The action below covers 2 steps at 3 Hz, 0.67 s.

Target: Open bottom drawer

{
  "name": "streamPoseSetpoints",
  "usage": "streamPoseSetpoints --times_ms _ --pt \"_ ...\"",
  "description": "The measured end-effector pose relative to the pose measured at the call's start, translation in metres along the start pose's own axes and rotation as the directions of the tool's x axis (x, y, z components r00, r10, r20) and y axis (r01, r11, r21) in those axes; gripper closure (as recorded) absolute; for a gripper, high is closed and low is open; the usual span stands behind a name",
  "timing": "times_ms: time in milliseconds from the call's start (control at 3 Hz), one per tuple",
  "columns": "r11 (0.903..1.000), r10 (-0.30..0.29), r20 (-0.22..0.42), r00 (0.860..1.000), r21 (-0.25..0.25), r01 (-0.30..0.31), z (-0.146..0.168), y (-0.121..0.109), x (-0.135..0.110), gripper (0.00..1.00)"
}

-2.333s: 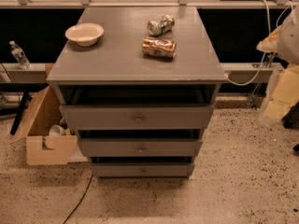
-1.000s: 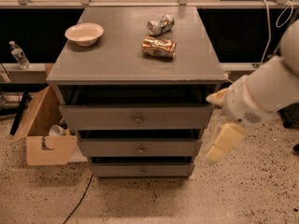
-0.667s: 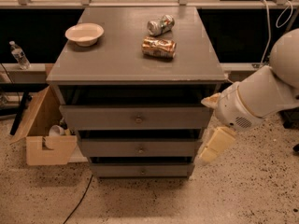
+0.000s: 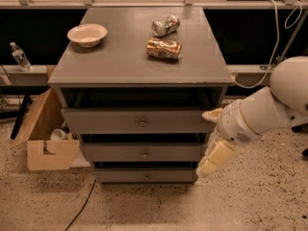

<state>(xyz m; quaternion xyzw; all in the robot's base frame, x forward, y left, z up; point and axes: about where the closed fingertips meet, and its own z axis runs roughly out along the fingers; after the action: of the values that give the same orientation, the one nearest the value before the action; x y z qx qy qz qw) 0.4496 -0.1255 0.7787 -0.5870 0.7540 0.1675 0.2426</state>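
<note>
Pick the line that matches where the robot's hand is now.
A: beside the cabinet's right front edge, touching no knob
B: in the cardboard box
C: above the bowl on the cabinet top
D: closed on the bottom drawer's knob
A: the hand is off the right front edge of the cabinet, well right of the knob of the bottom drawer.

One camera looks down on the cabinet (image 4: 120,64) front from nearby. The gripper (image 4: 212,137) sits at the lower right.

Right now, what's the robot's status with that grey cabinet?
Cream two-finger gripper open, at cabinet's right edge. Lowest matte grey drawer shut, round knob untouched. Nothing blocks it.
</note>
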Motion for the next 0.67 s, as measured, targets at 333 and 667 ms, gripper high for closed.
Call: streamPoseSetpoints --times_ms 333,667 --pt "0.9942 0.085 0.116 0.99 -0.075 -0.077 0.063 -0.003 0.021 0.0" --pt "0.9873 0.121 0.126 0.985 -0.118 -0.107 0.084 -0.002 0.033 0.0"
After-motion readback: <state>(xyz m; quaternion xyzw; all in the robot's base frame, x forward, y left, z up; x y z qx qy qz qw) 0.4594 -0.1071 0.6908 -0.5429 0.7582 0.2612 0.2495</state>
